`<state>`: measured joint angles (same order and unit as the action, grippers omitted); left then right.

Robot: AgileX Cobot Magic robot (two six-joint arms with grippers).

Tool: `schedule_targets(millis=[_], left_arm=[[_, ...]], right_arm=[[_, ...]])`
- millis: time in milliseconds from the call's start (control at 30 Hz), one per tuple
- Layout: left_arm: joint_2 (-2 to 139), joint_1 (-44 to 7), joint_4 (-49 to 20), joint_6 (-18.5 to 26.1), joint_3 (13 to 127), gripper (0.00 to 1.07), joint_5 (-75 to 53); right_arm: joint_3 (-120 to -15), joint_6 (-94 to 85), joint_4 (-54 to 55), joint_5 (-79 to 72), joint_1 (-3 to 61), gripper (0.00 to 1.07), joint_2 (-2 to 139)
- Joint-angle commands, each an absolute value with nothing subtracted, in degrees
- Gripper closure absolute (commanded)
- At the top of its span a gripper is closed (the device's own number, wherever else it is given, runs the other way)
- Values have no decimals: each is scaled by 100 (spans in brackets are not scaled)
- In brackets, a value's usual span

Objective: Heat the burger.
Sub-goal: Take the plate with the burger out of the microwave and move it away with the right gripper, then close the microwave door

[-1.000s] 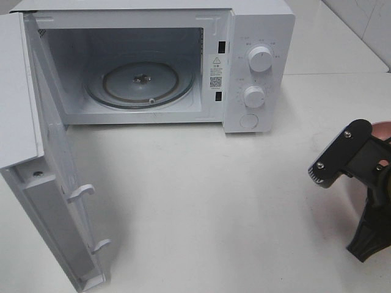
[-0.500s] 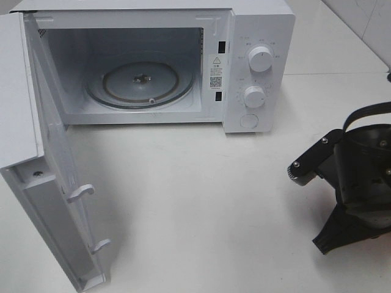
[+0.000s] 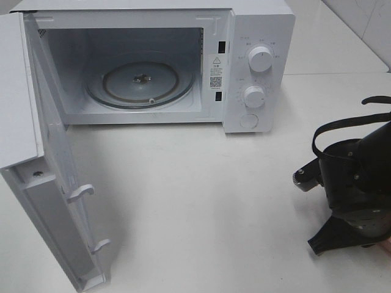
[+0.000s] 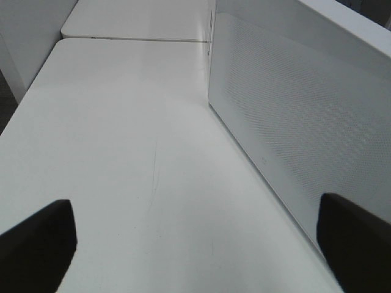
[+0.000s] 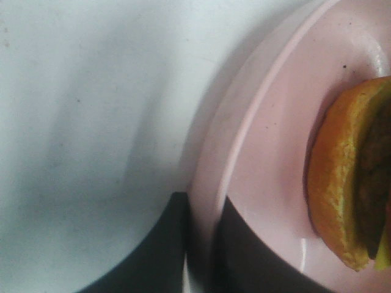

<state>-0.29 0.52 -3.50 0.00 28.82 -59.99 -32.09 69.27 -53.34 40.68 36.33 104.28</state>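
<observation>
The white bench (image 3: 201, 201) carries a microwave (image 3: 256, 36) with its door (image 3: 43, 177) swung wide (glass turntable (image 3: 140, 82) bare). The left gripper (image 4: 195, 244) is spread beside the door. The right gripper (image 5: 201, 250) pinches the plate's (image 5: 269, 140) rim; the burger (image 5: 348, 189) lies on that plate.

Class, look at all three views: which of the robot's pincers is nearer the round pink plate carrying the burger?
Right. The right pincer is shut on the rim of the round pink plate holding the burger. The left pincer hangs open beside the white microwave door, no plate in view.
</observation>
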Motion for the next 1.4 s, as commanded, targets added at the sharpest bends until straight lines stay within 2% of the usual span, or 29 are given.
schedule_targets(millis=[33, 600, 667, 733, 767, 800, 867, 900, 967, 1167, 1400], left_arm=[[-74, 63, -327, 0, 2871, 7, -5947], [-74, 63, -327, 0, 2871, 7, -5947], [-74, 63, -327, 0, 2871, 7, -5947], [-74, 63, -327, 0, 2871, 7, -5947], [-74, 63, -327, 0, 2871, 7, -5947], [-74, 63, -327, 0, 2871, 7, -5947], [-74, 63, -327, 0, 2871, 7, -5947], [-74, 63, -327, 0, 2871, 7, -5947], [-74, 63, -327, 0, 2871, 7, -5947], [-74, 63, -327, 0, 2871, 7, -5947], [-74, 63, -327, 0, 2871, 7, -5947]], right_arm=[[-3231, 7173, -5758, 4142, 3432, 105, 10491], [-3231, 7248, -5942, 3896, 3209, 99, 10491], [-3231, 7248, -5913, 3718, 3209, 92, 10491], [-3231, 7248, -5901, 3678, 3209, 90, 10491], [-3231, 7242, -5884, 3621, 3209, 83, 10474], [-3231, 7242, -5884, 3621, 3209, 83, 10474], [-3231, 7128, -5867, 3621, 3209, 70, 10382], [-3231, 7128, -5867, 3621, 3209, 70, 10382], [-3231, 7047, -5861, 3621, 3209, 60, 10159], [-3231, 6715, -5615, 3598, 3209, 54, 9551], [-3231, 5374, -4670, 3380, 3209, 52, 8537]])
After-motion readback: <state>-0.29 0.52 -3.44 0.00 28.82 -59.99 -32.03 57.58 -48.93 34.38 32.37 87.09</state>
